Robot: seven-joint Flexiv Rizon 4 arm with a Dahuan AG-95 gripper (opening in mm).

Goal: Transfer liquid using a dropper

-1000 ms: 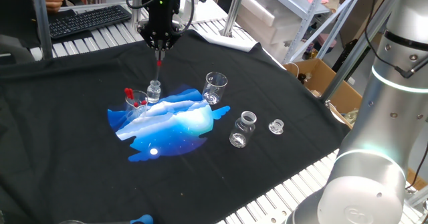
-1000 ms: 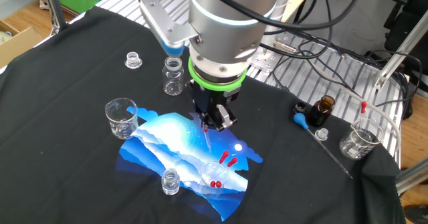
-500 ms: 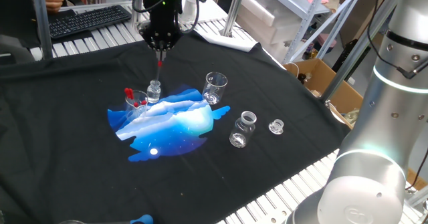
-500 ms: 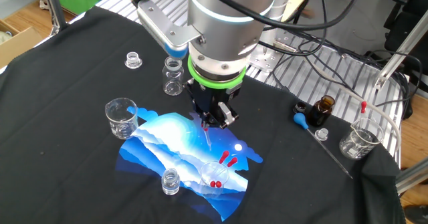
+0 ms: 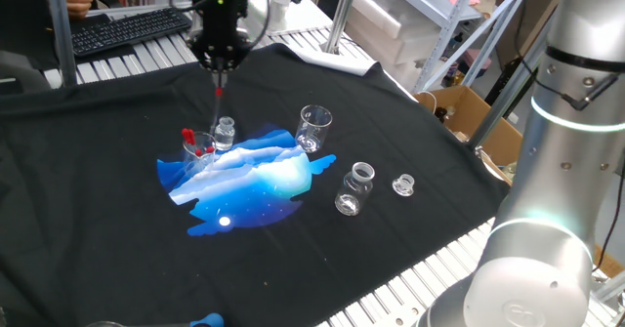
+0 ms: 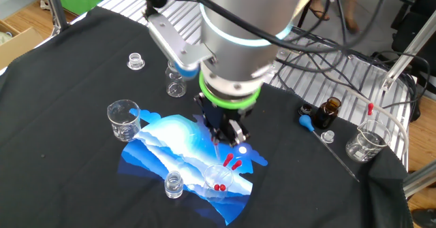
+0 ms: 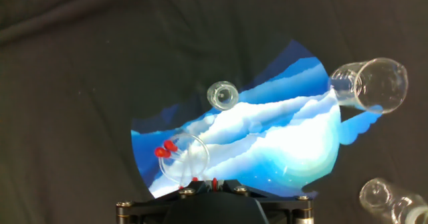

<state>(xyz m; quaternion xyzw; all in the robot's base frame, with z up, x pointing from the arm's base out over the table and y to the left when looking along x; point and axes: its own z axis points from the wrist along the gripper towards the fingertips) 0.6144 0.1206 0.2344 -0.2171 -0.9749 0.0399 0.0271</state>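
My gripper [image 5: 218, 65] is shut on the dropper [image 5: 219, 92]. Its red bulb sits just under the fingertips and its thin clear tube hangs straight down. The dropper's tip hovers above the blue-and-white mat [image 5: 256, 183], between a small open vial [image 5: 226, 132] and a glass beaker [image 5: 198, 147] that holds other red-bulbed droppers. In the hand view the red bulb [image 7: 214, 182] peeks out between the jaws, with the beaker [image 7: 182, 158] just ahead and the small vial [image 7: 223, 95] farther on. In the other fixed view the gripper [image 6: 228, 131] hangs over the beaker [image 6: 219, 177].
An empty spouted beaker [image 5: 314, 127] stands at the mat's right edge. A wider vial [image 5: 354, 187] and a cap [image 5: 403, 184] lie beyond it on the black cloth. A brown bottle [image 6: 330, 112], a blue-bulbed dropper [image 6: 308, 122] and another beaker [image 6: 366, 143] sit at the near side.
The gripper, still holding the dropper, has moved away from above the small vial and sideways toward the beaker holding the red-bulbed droppers.
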